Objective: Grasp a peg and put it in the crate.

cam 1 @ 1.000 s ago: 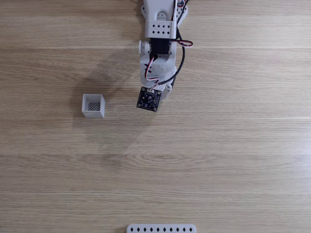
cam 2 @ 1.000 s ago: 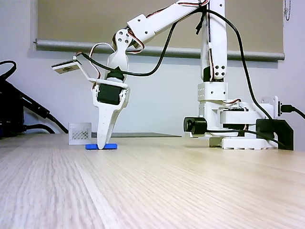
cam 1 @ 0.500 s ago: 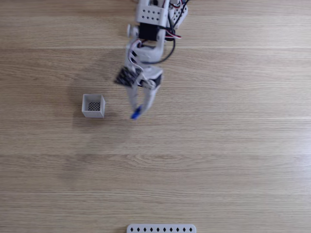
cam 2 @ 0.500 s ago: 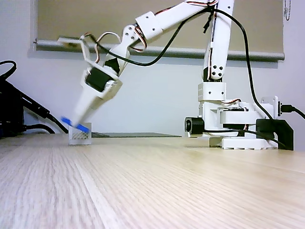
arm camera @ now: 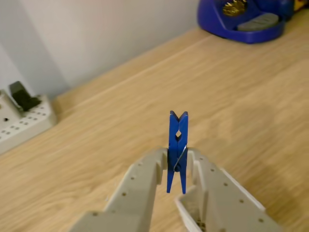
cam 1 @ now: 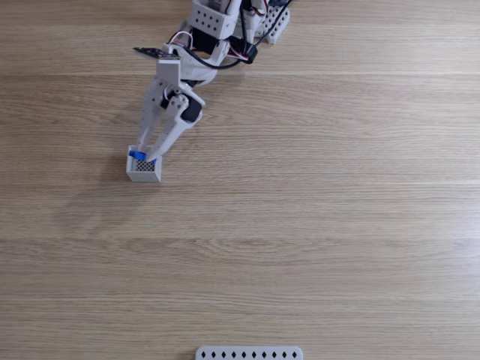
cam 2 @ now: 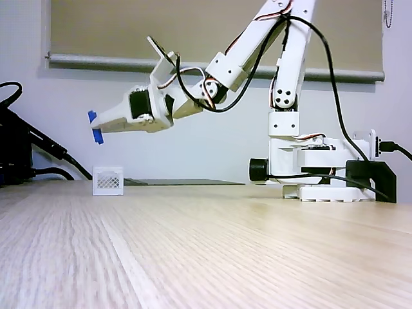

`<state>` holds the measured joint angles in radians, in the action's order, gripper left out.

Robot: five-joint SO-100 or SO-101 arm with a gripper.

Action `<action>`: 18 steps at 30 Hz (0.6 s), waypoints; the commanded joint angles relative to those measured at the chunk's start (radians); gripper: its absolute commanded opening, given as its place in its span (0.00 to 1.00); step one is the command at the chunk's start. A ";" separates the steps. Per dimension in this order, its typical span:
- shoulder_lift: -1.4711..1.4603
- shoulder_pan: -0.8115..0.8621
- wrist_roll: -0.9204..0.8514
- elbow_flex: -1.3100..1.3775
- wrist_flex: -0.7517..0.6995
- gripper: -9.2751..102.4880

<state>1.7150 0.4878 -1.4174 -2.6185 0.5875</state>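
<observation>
My gripper [cam 1: 147, 155] is shut on the blue peg [cam 1: 137, 155]. In the top-down fixed view the peg overlaps the far rim of the white crate [cam 1: 142, 178]. From the side, the gripper [cam 2: 98, 127] reaches out nearly level and holds the peg [cam 2: 95, 127] high in the air, well above the crate [cam 2: 107, 181] on the table. In the wrist view the peg [arm camera: 177, 143] stands upright, pinched between the two white fingers [arm camera: 145, 179] of the gripper [arm camera: 177, 163].
A white perforated strip [cam 1: 249, 352] lies at the near table edge. The arm's base [cam 2: 322, 174] stands at the right, and black cables [cam 2: 26, 154] lie at the left. The wrist view shows a white perforated strip [arm camera: 21, 121] and a blue object [arm camera: 241, 21].
The gripper lifted the peg off the table and swung left in the top-down view. It now holds the peg high over the crate, with the arm stretched out nearly level.
</observation>
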 commanded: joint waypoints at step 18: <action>-0.126 0.049 -0.011 0.158 0.044 0.08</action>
<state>1.5693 0.5170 -1.4189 -2.5372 0.5967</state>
